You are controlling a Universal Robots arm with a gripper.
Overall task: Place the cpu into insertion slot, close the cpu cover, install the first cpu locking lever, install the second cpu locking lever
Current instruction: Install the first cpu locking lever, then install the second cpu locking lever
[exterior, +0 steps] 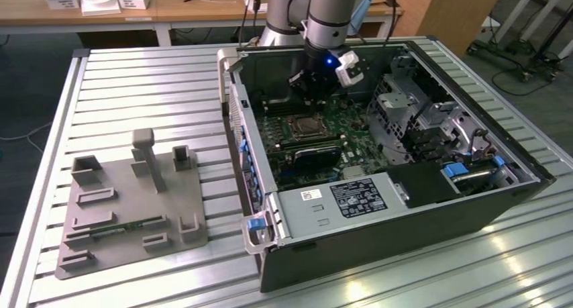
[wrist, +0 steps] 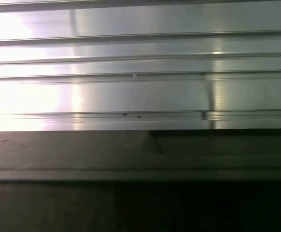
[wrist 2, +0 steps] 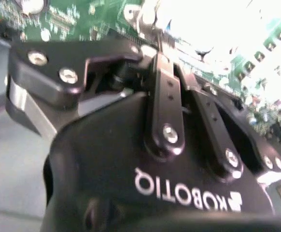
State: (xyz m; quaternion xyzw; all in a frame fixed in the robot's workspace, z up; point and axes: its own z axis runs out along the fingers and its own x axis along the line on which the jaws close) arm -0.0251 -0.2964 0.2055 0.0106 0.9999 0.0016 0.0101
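The black claw [exterior: 315, 86] is held inside the open computer case [exterior: 394, 207]; how far it is open or shut cannot be told. Just below it, the square silver-rimmed insertion slot [exterior: 304, 126] is seen on the bumpy green board [exterior: 345, 117].

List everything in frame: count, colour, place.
computer case: 1, black and grey, open, lying on the slatted table, the exterior view's right.
motherboard: 1, green, inside the case.
insertion slot: 1, dark with silver rim, on the motherboard below the hand; whether the cpu sits in it cannot be told.
power supply: 1, grey with a black label, near end of the case.
drive cage: 1, silver, the exterior view's right of the motherboard.
fixture plate: 1, grey, with upright blocks, on the table at the exterior view's left.
table: 1, silver aluminium slats.
desk: 1, wooden, behind, with small white boxes.
arm: 1, grey, reaching into the case.
hand: 1, black, above the motherboard.
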